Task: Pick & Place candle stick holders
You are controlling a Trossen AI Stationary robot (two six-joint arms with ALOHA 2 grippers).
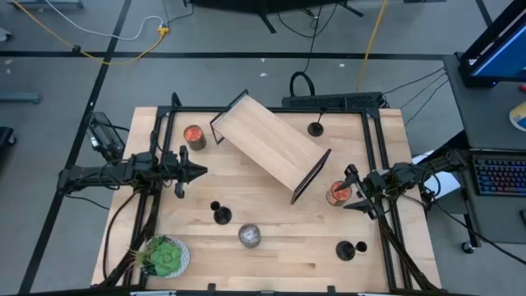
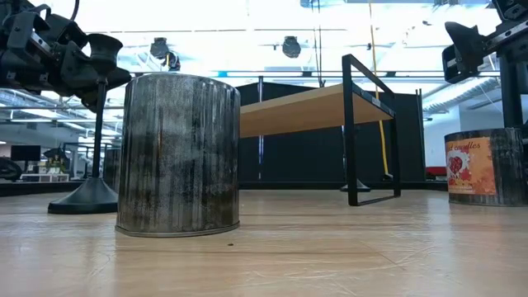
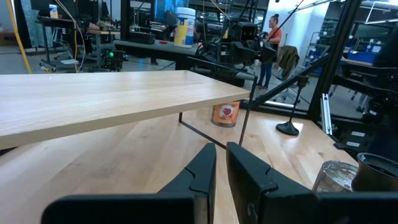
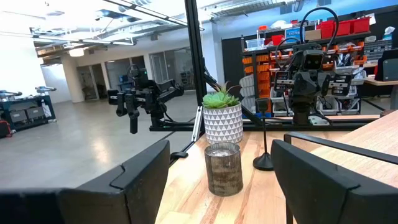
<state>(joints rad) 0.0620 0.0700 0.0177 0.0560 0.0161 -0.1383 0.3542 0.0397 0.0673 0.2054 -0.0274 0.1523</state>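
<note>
Black metal candle holders [image 1: 222, 216] number three that can be counted with confidence, all standing on the wooden surface [image 1: 288, 267]. The first holder [image 1: 316, 128] stands beyond the right tool [image 1: 354, 194], past the end of the tilted wooden shelf [image 1: 267, 144]. The second holder [image 1: 345, 250] stands near the front edge, on the right tool's near side. The third holder [image 2: 95, 124] stands ahead of and below the left tool [image 3: 222, 149], just beside the silver jar [image 1: 251, 236].

From above, a small dark spot sits close to the second and the third holder. Whether each spot is the holder's own cup or something separate is hard to make out.

There are two orange jars. One orange jar [image 1: 194, 136] is near the left tool, by the shelf's end. The other orange jar [image 1: 339, 193] sits directly beneath the right tool and is partly covered by it from above. There is also one silver jar and one potted plant [image 1: 164, 256] at the front left corner.

The left tool hangs over the surface with its fingers almost together and nothing between them. The right tool's fingers stand wide apart and empty. In the level view both tools are cut off by the picture's edges, and the silver jar hides much of what stands behind it.
</note>
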